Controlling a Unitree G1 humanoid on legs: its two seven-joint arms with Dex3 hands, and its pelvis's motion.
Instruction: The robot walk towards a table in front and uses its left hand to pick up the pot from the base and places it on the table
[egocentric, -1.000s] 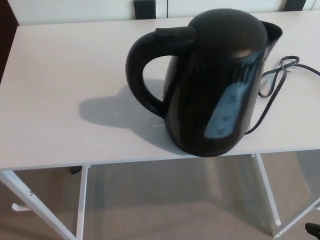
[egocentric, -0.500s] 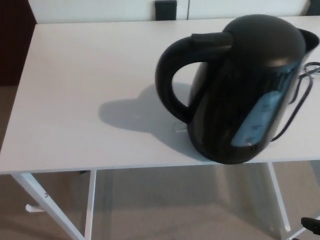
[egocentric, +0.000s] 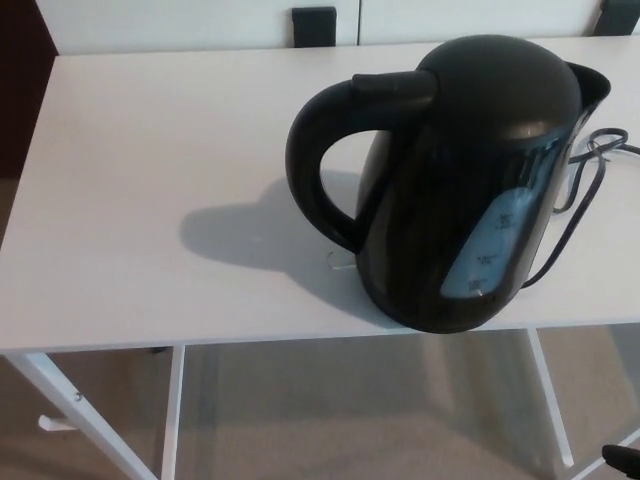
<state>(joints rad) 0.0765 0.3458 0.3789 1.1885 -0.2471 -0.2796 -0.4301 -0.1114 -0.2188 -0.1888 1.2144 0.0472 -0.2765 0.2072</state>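
Fingers are barely seen, so wide or closed cannot be told. The black pot (egocentric: 460, 190) is set near the front edge of the table (egocentric: 150, 150), handle (egocentric: 310, 170) turned left, cord (egocentric: 585, 170) at its right. Only the view is shifted since before; the pot is not yet picked up.

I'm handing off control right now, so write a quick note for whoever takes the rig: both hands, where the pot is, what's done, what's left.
Left robot hand: not in view.
Right robot hand: only fingertips in view, at the bottom right corner.
Pot: black, upright on the white table, close to the front edge, handle toward the robot's left. Its cord lies on the table to the right. The base cannot be told apart beneath the pot.
Done: the robot is at the table.
Left: grasp the handle with the left robot hand, lift the pot off, and set it on a bare part of the table.
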